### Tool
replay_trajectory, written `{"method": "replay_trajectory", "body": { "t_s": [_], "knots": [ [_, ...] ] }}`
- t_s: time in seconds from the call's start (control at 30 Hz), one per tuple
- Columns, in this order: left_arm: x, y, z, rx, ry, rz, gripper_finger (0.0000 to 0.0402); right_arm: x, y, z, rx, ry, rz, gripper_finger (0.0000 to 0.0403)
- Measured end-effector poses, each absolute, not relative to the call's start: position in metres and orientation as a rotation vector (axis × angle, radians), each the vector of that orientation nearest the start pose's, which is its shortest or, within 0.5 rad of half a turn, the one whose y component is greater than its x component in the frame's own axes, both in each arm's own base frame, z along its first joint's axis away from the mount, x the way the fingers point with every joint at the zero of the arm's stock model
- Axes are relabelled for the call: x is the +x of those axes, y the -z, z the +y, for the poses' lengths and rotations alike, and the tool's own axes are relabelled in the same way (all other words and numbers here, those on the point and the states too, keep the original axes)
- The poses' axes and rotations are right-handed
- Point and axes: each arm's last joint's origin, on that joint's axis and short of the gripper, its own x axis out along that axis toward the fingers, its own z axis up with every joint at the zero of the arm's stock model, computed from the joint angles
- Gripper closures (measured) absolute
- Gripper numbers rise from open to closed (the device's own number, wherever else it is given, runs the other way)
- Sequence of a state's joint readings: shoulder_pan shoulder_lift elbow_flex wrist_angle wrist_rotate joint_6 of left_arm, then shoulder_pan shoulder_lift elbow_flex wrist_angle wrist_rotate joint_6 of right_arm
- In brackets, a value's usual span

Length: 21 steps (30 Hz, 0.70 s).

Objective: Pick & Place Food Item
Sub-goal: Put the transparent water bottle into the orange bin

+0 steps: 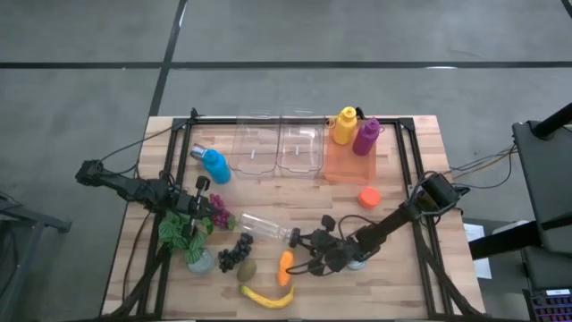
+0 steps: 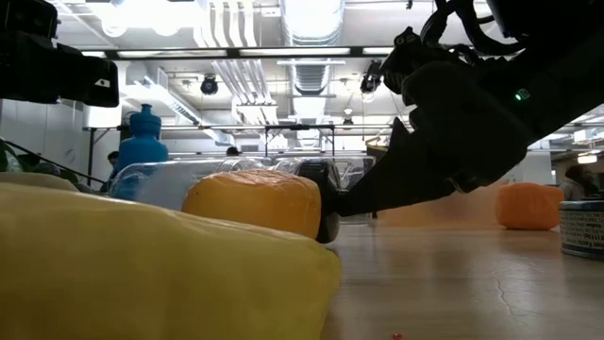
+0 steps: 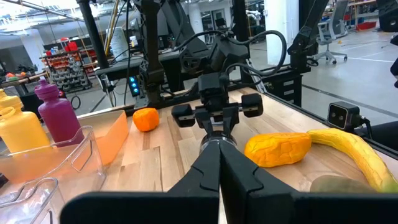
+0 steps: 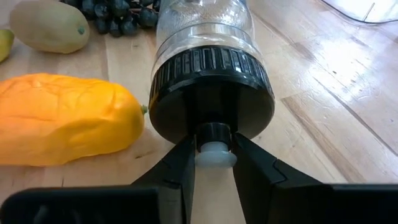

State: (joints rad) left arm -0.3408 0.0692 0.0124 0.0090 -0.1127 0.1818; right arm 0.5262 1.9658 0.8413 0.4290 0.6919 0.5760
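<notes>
The right wrist view shows what the overhead camera cannot: the right gripper (image 4: pixel 214 155) has its jaws narrowly closed on the small white spout of the clear bottle's (image 4: pixel 205 25) black cap (image 4: pixel 211 87). Beside the cap lies the orange mango (image 4: pixel 62 118), with a kiwi (image 4: pixel 50 25) and dark grapes (image 4: pixel 118 15) beyond. From above, the mango (image 1: pixel 285 266) sits between the bottle (image 1: pixel 264 227) and the banana (image 1: pixel 268 297). The left gripper (image 3: pixel 219 168) is fully shut, holding nothing, near the potted plant (image 1: pixel 186 234). No writing is legible on any bottle.
</notes>
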Motion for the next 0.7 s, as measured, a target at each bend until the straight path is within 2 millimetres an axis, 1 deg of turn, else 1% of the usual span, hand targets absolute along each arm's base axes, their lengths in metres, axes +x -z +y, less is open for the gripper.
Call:
{"method": "replay_trajectory", "body": {
  "t_s": [0.2,0.3,0.47,0.57,0.7],
  "knots": [
    [0.096,-0.163,-0.031,0.192,0.232,0.026,0.0400,0.310,-0.105,0.163,0.165,0.310,0.480,0.0324],
    [0.096,-0.163,-0.031,0.192,0.232,0.026,0.0400,0.306,-0.116,0.164,0.171,0.307,0.480,0.0324],
    [0.096,-0.163,-0.031,0.192,0.232,0.026,0.0400,0.299,-0.133,0.160,0.230,0.329,0.495,0.0324],
    [0.096,-0.163,-0.031,0.192,0.232,0.026,0.0400,0.294,-0.147,0.157,0.266,0.336,0.500,0.0324],
    [0.096,-0.163,-0.031,0.192,0.232,0.026,0.0400,0.284,-0.171,0.152,0.349,0.333,0.498,0.0324]
  ]
}}
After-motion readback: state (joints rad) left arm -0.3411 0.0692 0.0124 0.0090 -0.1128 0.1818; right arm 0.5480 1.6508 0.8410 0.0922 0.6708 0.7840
